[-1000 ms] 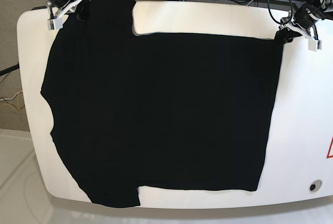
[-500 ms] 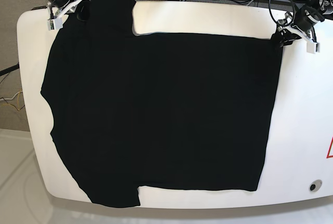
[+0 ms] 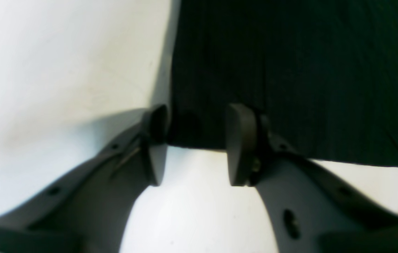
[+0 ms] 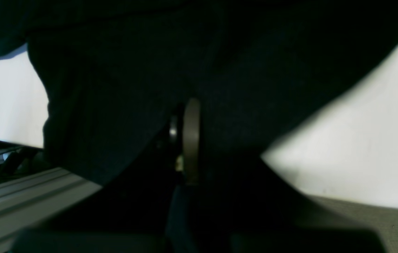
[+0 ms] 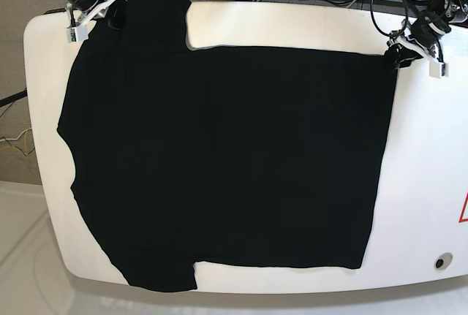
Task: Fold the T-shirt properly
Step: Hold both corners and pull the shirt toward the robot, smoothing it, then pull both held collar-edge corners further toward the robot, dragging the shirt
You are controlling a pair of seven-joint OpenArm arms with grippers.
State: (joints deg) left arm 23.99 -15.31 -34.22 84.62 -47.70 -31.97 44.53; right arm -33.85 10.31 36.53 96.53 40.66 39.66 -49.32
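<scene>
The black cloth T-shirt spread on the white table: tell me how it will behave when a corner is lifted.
The black cloth T-shirt lies flat along the white table, so it is probably floppy and would drape. It looks thin, hence likely light. The left gripper is open astride its corner; such thin cloth could slip from a shallow pinch.

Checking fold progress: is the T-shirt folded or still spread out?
Spread out: the T-shirt lies flat across the table, both sleeves out, no fold visible.
</scene>
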